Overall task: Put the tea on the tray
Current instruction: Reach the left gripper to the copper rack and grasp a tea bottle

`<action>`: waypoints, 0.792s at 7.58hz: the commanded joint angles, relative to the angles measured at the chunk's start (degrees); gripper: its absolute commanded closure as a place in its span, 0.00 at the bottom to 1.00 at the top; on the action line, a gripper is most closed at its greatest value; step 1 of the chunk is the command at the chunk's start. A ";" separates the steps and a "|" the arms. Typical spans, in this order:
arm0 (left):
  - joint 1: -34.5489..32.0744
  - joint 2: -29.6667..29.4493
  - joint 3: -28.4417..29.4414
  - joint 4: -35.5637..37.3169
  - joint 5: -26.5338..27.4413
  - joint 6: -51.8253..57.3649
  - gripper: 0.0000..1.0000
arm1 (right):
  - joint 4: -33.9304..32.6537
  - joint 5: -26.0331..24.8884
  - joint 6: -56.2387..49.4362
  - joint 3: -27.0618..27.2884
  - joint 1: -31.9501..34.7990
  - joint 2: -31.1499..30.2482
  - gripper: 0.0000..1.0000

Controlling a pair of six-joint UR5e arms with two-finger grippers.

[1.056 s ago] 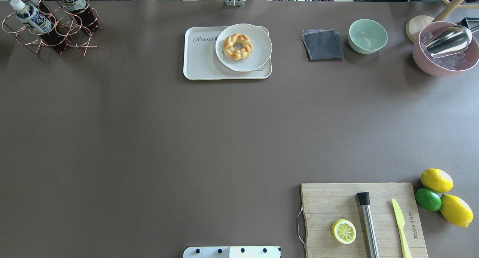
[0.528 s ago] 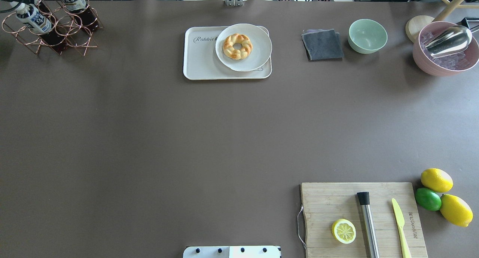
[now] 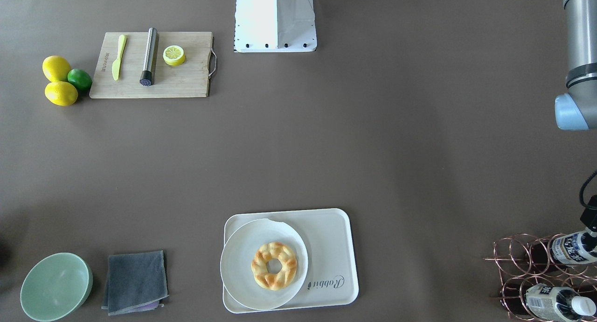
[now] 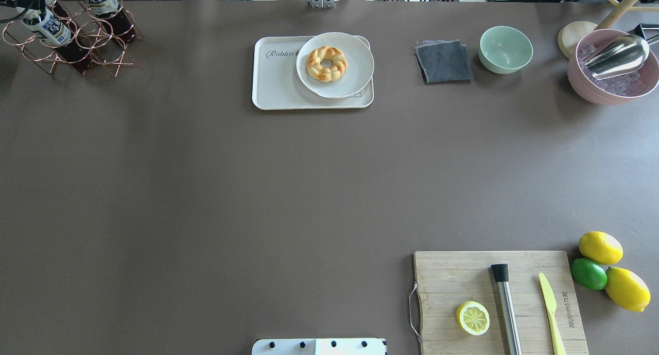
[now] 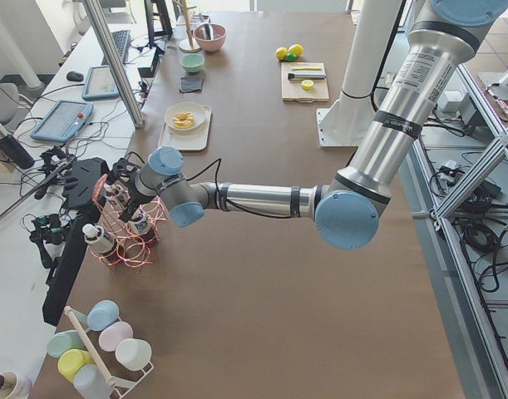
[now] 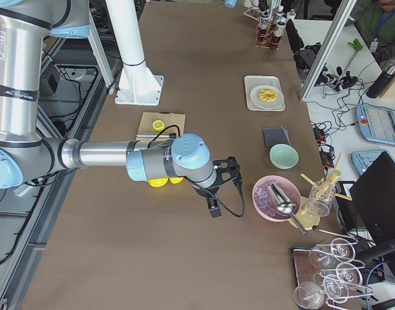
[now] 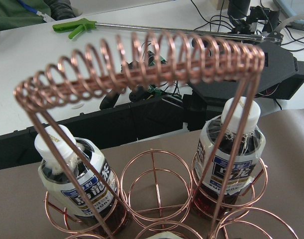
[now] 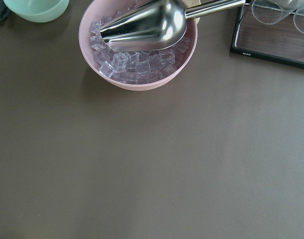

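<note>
Several tea bottles stand in a copper wire rack (image 4: 77,46) at the table's far left corner. One tea bottle (image 4: 49,30) has its cap covered by my left gripper (image 4: 20,6), which shows only as dark parts at the frame edge and at the right edge of the front view (image 3: 590,217). I cannot tell if it is open. The left wrist view shows two bottles (image 7: 79,184) (image 7: 231,164) and no fingers. The cream tray (image 4: 275,85) with "Rabbit" lettering lies at the far middle. My right gripper (image 6: 213,200) hangs near the ice bowl; it is open.
A white plate (image 4: 355,72) with a doughnut (image 4: 326,63) covers the tray's right part. A grey cloth (image 4: 444,61), a green bowl (image 4: 505,49) and a pink ice bowl (image 4: 612,95) with a scoop stand far right. A cutting board (image 4: 453,278) and citrus fruits lie near right.
My left gripper has come in at the top left corner and now covers the white cap of the front-left bottle in the rack. Nothing else has moved.
</note>
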 commanded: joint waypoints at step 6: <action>0.53 0.22 0.54 -1.81 -0.70 -0.09 1.00 | -0.18 0.02 0.00 0.00 0.00 0.09 0.00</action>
